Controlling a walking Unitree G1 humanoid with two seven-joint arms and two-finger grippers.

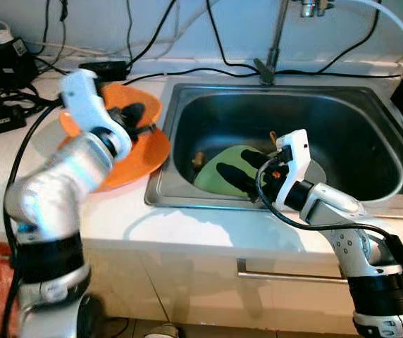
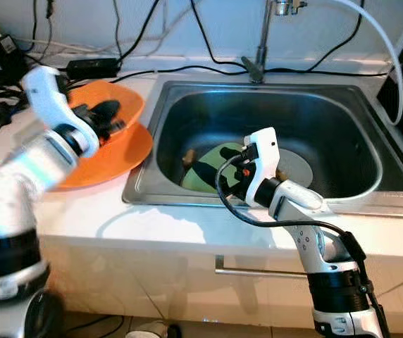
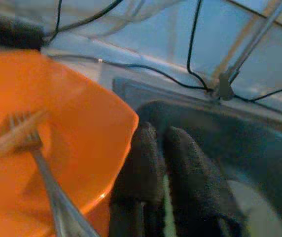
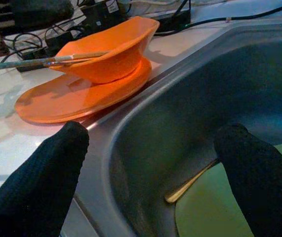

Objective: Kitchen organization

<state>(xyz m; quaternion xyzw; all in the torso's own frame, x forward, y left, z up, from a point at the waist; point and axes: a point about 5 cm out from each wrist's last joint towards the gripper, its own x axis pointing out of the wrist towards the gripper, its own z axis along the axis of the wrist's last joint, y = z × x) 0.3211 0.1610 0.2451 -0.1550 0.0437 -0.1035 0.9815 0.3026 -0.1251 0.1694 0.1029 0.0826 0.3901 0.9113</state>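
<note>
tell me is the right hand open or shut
Open: in the right wrist view the right hand's two fingers stand wide apart above the sink, holding nothing.

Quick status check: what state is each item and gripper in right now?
Orange bowl: upright on the orange plate, fork and chopsticks inside.
Green plate: lying in the sink.
Faucet: no water visible.
Left gripper: shut, beside the bowl.
Right gripper: open, over the sink.

Steel sink [image 1: 370, 134]: right half of the basin lies open. A green plate [image 1: 222, 172] covers its left floor. Orange bowl [image 1: 141, 105] and cables [image 1: 18, 98] crowd the counter [image 1: 187, 225] beside it.
</note>
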